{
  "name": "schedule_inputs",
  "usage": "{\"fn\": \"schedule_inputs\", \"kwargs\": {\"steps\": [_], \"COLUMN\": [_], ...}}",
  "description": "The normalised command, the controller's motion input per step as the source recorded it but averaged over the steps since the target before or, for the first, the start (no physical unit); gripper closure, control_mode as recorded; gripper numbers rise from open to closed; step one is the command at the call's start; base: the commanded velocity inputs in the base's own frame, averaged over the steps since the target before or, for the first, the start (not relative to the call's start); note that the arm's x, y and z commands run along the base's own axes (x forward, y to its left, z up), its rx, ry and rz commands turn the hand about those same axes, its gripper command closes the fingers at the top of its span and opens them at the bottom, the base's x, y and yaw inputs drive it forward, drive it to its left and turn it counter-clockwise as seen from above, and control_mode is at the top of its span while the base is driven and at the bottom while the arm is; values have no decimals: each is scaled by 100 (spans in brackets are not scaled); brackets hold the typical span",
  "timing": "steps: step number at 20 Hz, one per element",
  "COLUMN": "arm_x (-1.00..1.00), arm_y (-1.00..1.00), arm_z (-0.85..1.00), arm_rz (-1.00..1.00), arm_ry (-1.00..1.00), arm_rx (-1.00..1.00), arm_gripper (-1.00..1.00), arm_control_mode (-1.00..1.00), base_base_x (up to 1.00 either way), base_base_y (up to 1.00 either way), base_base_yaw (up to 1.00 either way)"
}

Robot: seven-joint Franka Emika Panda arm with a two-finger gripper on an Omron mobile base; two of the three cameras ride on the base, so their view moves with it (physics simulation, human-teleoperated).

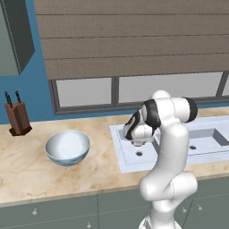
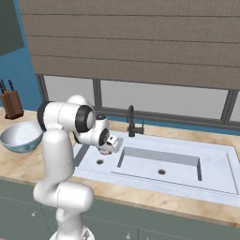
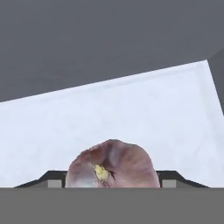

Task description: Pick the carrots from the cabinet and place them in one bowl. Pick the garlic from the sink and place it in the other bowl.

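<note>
From the hand camera I see the garlic (image 3: 112, 165) right at the end effector (image 3: 112, 183), sitting between the two dark fingertips (image 3: 52, 178), one on each side, over the pale floor of the sink (image 3: 131, 113). I cannot tell whether the tips press on the bulb or merely flank it. In the right base view the end effector (image 2: 106, 151) hangs low over the sink's left end (image 2: 93, 159), with a pinkish bit at its tip. Farther left on the table (image 1: 27, 174) stands the light blue bowl (image 1: 67, 147), then the knife block (image 1: 18, 117) against the wall.

Faucet (image 2: 131, 123) behind sink (image 2: 187, 161) basin
</note>
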Motion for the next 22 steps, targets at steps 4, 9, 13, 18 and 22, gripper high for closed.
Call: {"fn": "schedule_inputs", "kwargs": {"steps": [4,9,13,18,22], "arm_x": [-89,-94,-89,-78,-28], "arm_y": [42,43,9,0,0], "arm_z": [63,100,100,100,97], "arm_rz": [3,6,10,12,6], "arm_ry": [-9,0,0,0,-4], "arm_rx": [0,0,0,0,0], "arm_gripper": [100,100,100,100,100], "arm_control_mode": [-100,-100,-100,-100,-100], "base_base_x": [0,0,0,0,0], "base_base_y": [0,0,0,0,0], "base_base_yaw": [0,0,0,0,0]}}
